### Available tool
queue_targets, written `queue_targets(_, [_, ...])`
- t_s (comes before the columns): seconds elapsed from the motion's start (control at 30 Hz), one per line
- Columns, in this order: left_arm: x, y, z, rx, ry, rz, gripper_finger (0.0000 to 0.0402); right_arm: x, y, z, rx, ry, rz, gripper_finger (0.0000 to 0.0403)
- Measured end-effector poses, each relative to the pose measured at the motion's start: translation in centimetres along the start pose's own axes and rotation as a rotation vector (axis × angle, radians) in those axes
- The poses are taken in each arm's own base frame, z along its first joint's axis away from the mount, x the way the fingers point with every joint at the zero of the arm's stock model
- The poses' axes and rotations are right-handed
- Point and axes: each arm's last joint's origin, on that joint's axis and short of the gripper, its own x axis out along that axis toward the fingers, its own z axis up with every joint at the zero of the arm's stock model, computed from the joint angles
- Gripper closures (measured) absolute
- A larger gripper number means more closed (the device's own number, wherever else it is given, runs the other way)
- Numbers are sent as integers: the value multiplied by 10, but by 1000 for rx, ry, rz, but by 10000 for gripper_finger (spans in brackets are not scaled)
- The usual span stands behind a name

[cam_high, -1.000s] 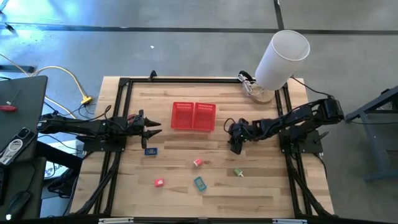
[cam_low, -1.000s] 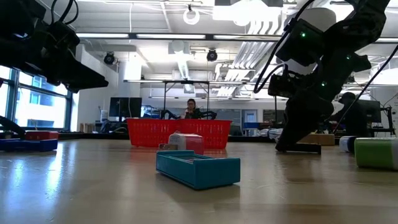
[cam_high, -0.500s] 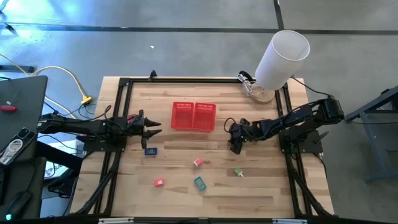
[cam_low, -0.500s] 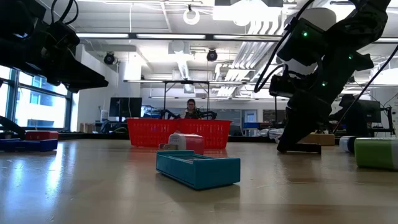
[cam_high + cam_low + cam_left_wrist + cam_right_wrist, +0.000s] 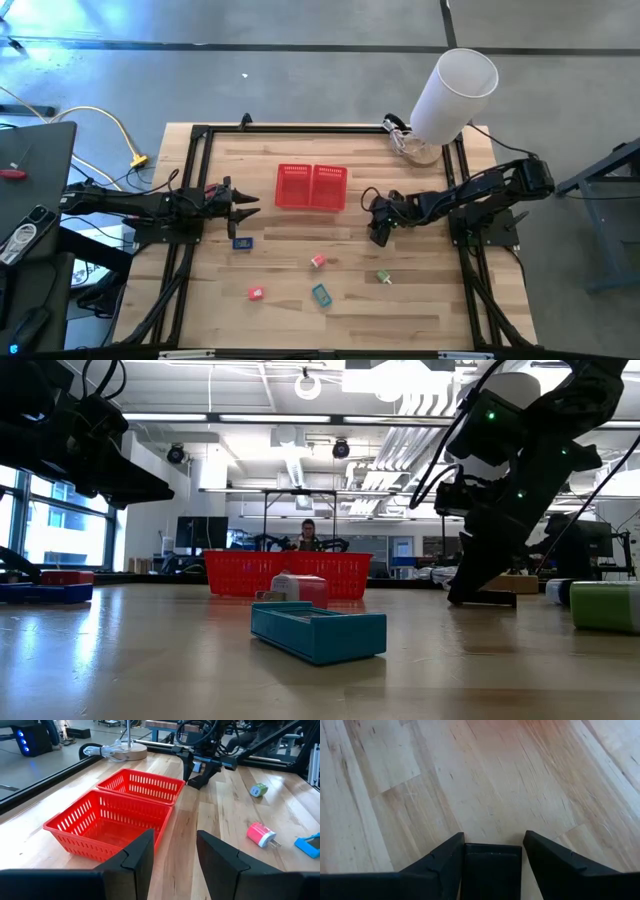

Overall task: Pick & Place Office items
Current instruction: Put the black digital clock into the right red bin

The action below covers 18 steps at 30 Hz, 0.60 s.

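Observation:
My right gripper (image 5: 378,233) stands low over the table right of the red mesh basket (image 5: 311,187), open around a black office item (image 5: 492,870). My left gripper (image 5: 175,852) hovers open and level at the table's left, facing the basket. Five more items lie on the wood: dark blue (image 5: 242,242), pale pink (image 5: 318,261), red-pink (image 5: 255,293), teal (image 5: 321,294) and green (image 5: 383,277). My right gripper has the black item between its two fingers, which stand open on both its sides (image 5: 470,865). The fingers slant down from the table's right side. In the low view the item's lower part (image 5: 495,600) sits on the table.
A big white cylinder (image 5: 452,95) stands at the far right corner. A black frame (image 5: 200,135) runs around the table's edges. Bare wood lies between the basket and the loose items. A person (image 5: 307,535) sits in the room beyond the table.
My right gripper has rolled a little about its own pointing line while staying over the same spot, still open around the black item.

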Motion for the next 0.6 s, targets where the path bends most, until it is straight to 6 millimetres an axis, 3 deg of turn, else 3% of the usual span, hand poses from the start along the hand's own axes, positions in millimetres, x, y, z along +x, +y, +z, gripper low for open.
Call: queue_targets(0.6, [0,0,0,2,0,-1,260,-1,1,-2,46,45,29,202])
